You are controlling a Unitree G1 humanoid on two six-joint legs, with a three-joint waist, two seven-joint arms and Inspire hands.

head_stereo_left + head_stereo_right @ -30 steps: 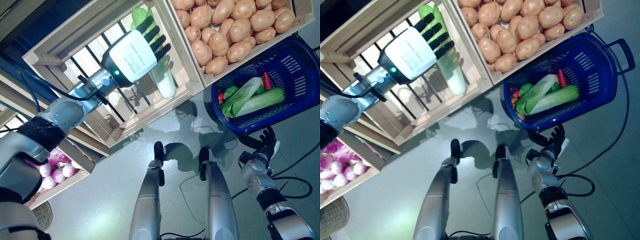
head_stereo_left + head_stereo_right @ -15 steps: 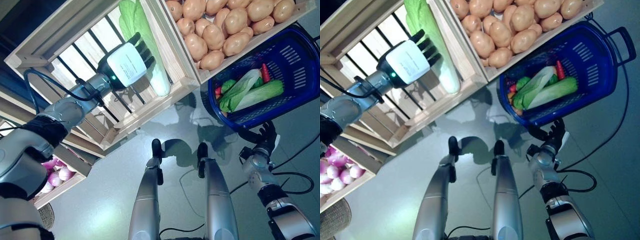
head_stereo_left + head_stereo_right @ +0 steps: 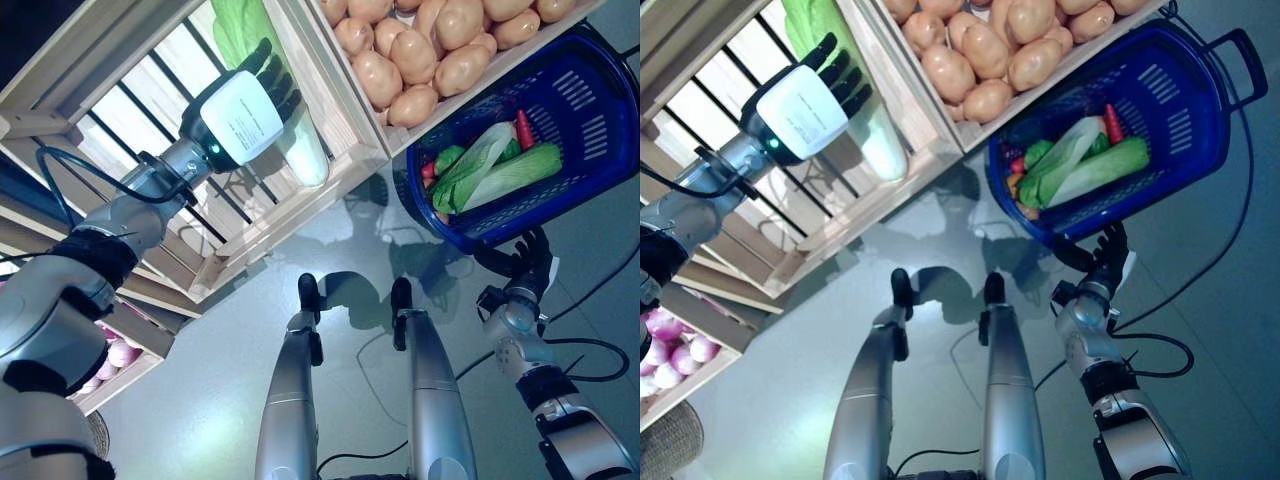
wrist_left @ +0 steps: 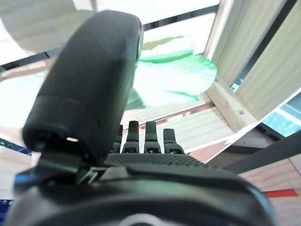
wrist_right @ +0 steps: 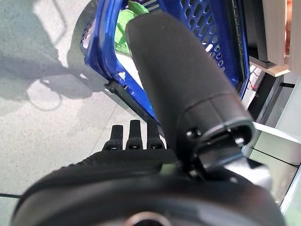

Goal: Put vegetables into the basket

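L hand [image 3: 243, 112] up inside a slatted wooden crate [image 3: 345, 170], fingers [image 3: 272, 72] straight and spread a little, gripping nothing. A long pale-green cabbage [image 3: 300, 150] lies in the crate just past and under the fingertips; can't tell if they touch it. In the L wrist view the thumb stands clear of the finger row, leafy green beyond the tips.

R hand [image 3: 1102, 262] low, at the near rim of the blue basket [image 3: 1200, 130]. Fingers straight beside the dark handle bar at the rim; R wrist view shows the thumb over that bar, blue mesh wall right behind it.

Basket holds veg already: two pale-green leafy heads [image 3: 500, 170], sth small and red [image 3: 523, 129] beside them.

Second crate next to the cabbage crate, full of potatoes [image 3: 430, 50], well off from both hands. Purple-white onions [image 3: 675, 345] in a bin far to the L.
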